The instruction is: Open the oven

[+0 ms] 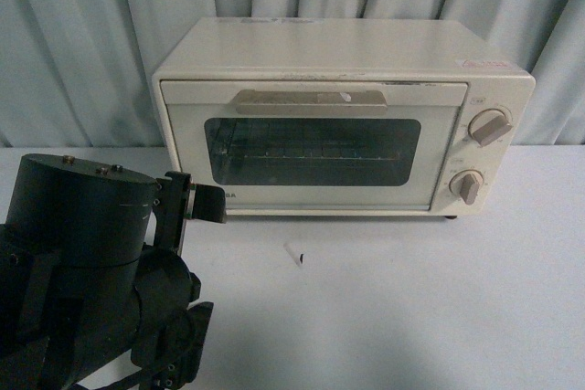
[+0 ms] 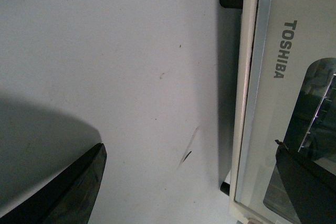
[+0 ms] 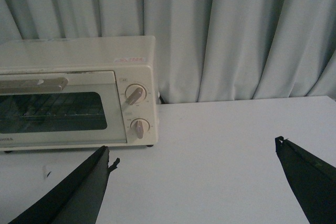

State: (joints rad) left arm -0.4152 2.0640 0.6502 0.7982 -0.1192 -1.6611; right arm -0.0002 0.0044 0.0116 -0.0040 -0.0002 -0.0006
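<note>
- oven [image 1: 343, 125] door shut, on table [image 1: 411, 299]
- left fingers [image 2: 73, 192] wide, empty, by oven's lower-left corner
- right fingers [image 3: 68, 198] wide, empty, over table, clear of oven

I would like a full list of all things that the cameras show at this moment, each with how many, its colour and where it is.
oven: one, cream-white, at the back of the table, door shut
handle: one, beige, across the top of the door
knobs: two, beige, one above the other, at the right end of the oven's front in the front view
wire rack: one, dark, inside behind the glass
table: one, white, under the oven
curtain: one, pale grey-blue, behind the table
small mark: one, dark, on the table before the oven
left arm: one, black, low at the left of the front view
left gripper: one, black, open, by the oven's lower left front corner
right gripper: one, black, open, above the table, apart from the oven
</note>
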